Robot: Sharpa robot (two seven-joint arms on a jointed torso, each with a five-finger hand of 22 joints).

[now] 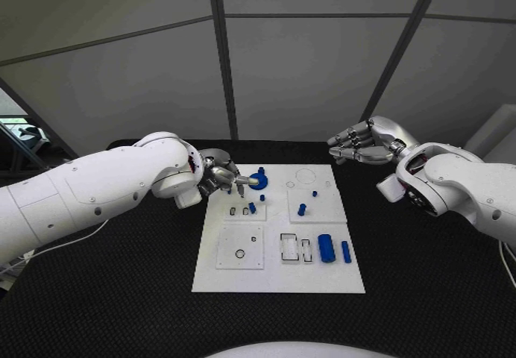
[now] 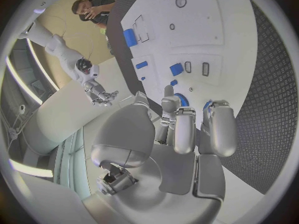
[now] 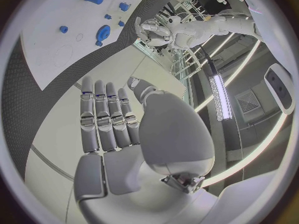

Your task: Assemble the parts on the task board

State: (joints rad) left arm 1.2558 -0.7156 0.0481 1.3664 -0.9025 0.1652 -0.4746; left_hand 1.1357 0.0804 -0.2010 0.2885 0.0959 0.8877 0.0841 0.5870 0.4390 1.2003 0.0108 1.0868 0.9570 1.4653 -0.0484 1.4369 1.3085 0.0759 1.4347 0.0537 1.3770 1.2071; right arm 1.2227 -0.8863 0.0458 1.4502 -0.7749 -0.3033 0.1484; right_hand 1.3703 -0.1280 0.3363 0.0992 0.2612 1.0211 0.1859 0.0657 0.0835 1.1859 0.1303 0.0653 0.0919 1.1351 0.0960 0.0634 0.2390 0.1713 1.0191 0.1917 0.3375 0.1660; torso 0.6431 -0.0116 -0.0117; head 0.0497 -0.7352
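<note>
Left hand (image 1: 221, 177) over the far left corner of the white board (image 1: 277, 277) on the black desk (image 1: 97, 298), fingers (image 2: 185, 129) at a blue round part (image 1: 259, 179); grip cannot be told. 2 blue cylinders (image 1: 326, 247) lie near right. Right hand (image 1: 364, 142) raised beyond the board's far right corner, fingers apart, empty.

Both hands (image 1: 223, 177) (image 1: 364, 142) raised (fingers apart)
</note>
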